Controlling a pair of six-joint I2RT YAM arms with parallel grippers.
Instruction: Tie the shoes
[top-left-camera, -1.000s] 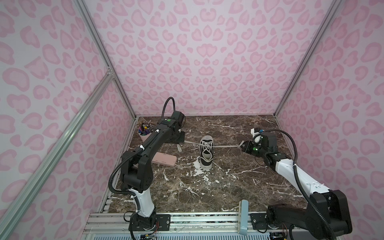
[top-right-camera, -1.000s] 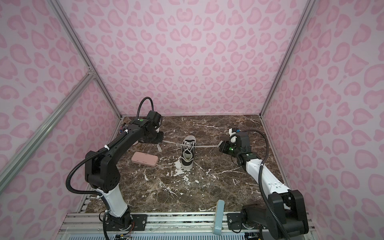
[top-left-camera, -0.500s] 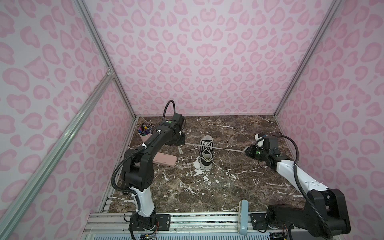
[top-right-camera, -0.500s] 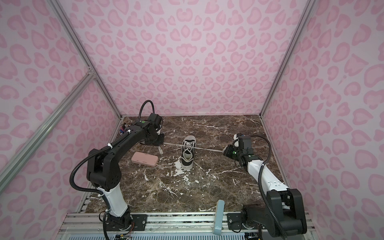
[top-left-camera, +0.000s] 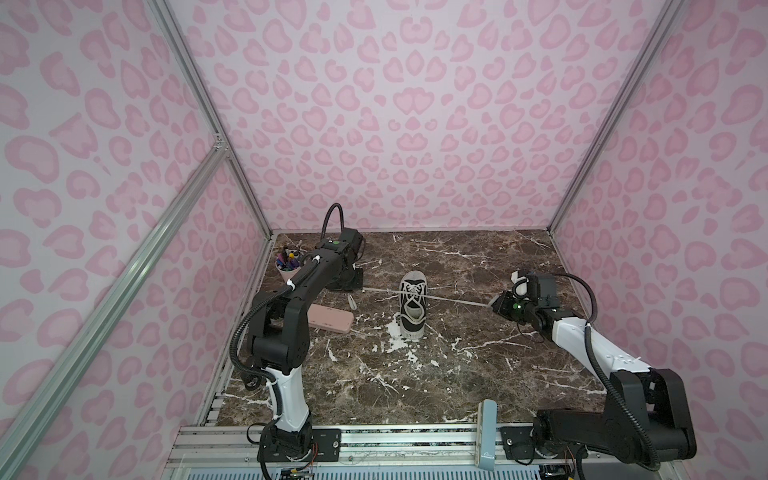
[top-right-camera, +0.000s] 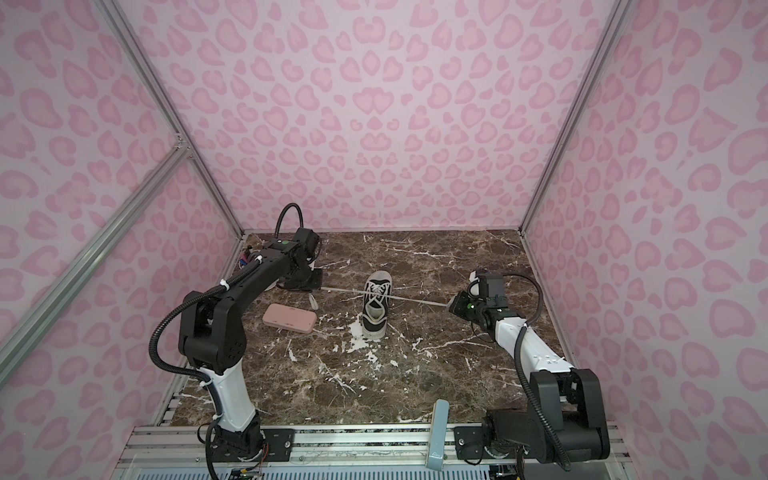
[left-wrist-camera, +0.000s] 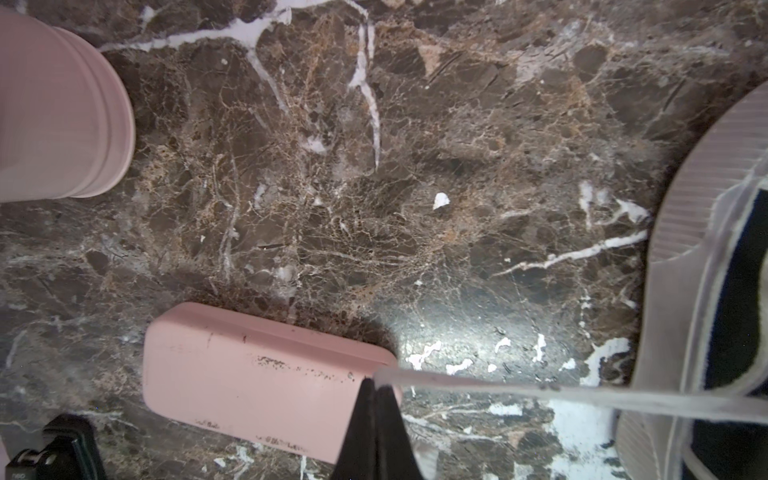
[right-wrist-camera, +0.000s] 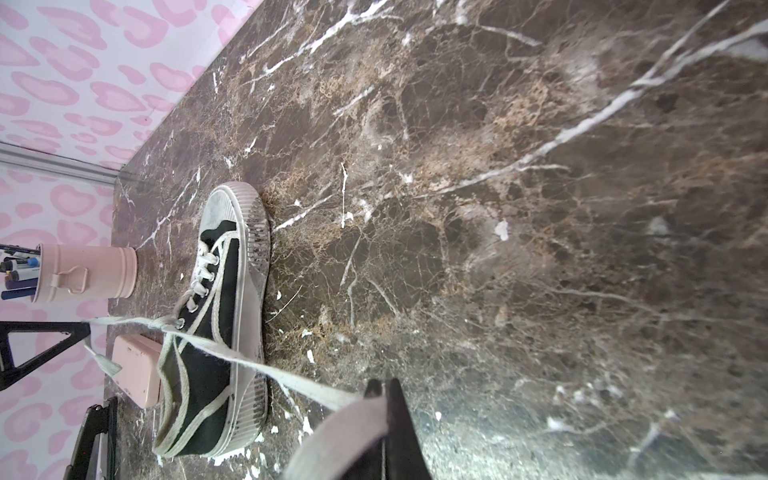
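The shoe (top-left-camera: 412, 307) (top-right-camera: 376, 305), a black sneaker with a white sole, stands mid-table with its toe toward the back wall. Its white laces cross over the tongue and run out taut to either side. My left gripper (top-left-camera: 360, 286) (top-right-camera: 322, 286) (left-wrist-camera: 376, 384) is shut on the left lace (left-wrist-camera: 540, 395), left of the shoe (left-wrist-camera: 706, 291); a loose lace end (top-left-camera: 352, 302) hangs below it. My right gripper (top-left-camera: 492, 305) (top-right-camera: 451, 305) (right-wrist-camera: 384, 384) is shut on the right lace (right-wrist-camera: 291, 374), well to the right of the shoe (right-wrist-camera: 216, 316).
A flat pink case (top-left-camera: 330, 322) (left-wrist-camera: 249, 382) lies left of the shoe, near the left arm. A pink cup of pens (top-left-camera: 288, 266) (right-wrist-camera: 87, 272) stands in the back left corner. A grey-blue block (top-left-camera: 487, 432) sits upright at the front rail. Pink patterned walls enclose three sides.
My right gripper has drifted slightly right and toward the front with its lace, which now runs straighter. The left gripper has hardly moved.
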